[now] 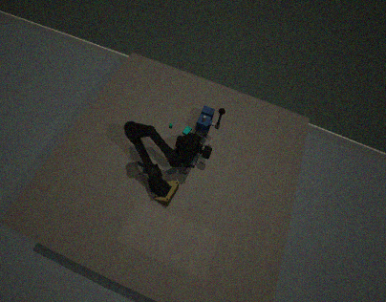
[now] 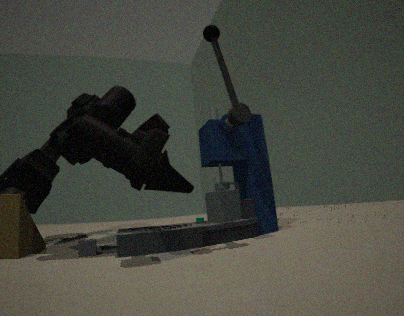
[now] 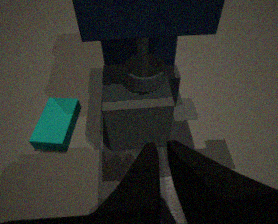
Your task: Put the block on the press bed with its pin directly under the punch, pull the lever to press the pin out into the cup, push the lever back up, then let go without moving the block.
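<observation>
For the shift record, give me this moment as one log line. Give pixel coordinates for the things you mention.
block [image 2: 223,207] [image 3: 137,125]: on press bed, below punch | lever [image 1: 220,118] [image 2: 225,70]: up | hand [image 1: 203,140] [image 2: 192,188] [image 3: 160,149]: shut, off block

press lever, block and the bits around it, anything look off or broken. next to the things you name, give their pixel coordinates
Nothing stands out: the lever [image 1: 221,117] [image 2: 225,70] is raised, the grey block [image 2: 223,206] [image 3: 138,125] sits upright on the bed, and no damage shows, though the views are dim.

one press [image 1: 205,120] [image 2: 264,178] [image 3: 145,20], one lever [image 2: 225,70] [image 1: 220,118], one gray block [image 2: 222,206] [image 3: 137,125], two teal pieces.
</observation>
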### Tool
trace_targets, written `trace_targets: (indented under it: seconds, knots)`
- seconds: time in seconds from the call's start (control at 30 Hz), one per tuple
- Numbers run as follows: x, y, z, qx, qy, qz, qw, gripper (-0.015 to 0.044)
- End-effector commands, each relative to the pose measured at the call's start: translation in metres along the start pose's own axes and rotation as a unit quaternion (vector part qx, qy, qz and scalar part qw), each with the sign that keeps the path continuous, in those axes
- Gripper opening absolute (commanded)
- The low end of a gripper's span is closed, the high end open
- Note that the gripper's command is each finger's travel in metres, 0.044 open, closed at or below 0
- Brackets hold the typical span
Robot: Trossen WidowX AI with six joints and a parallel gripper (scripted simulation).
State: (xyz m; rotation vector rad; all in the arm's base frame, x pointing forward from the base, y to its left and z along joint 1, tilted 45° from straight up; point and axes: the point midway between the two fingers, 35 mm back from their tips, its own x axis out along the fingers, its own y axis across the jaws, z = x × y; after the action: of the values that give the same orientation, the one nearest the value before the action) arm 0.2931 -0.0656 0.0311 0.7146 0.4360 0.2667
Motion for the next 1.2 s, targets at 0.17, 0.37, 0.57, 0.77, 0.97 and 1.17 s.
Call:
trace_targets:
  seconds: [0.17,0.37,0.57,0.77,0.97,1.17]
  knots:
    - [0.0258,0.0098,-0.0288,0.011,-0.001,0.004,1.0,0.003]
    - [0.0262,0.0097,-0.0286,0.011,-0.001,0.004,1.0,0.0187]
    - [0.0262,0.0097,-0.0286,0.011,-0.001,0.004,1.0,0.03]
    - [0.0262,0.0097,-0.0286,0.011,-0.001,0.004,1.0,0.03]
    - [0.0256,0.0096,-0.0289,0.011,-0.001,0.004,1.0,0.03]
    - [0.026,0.01,-0.0287,0.008,-0.001,0.005,1.0,0.03]
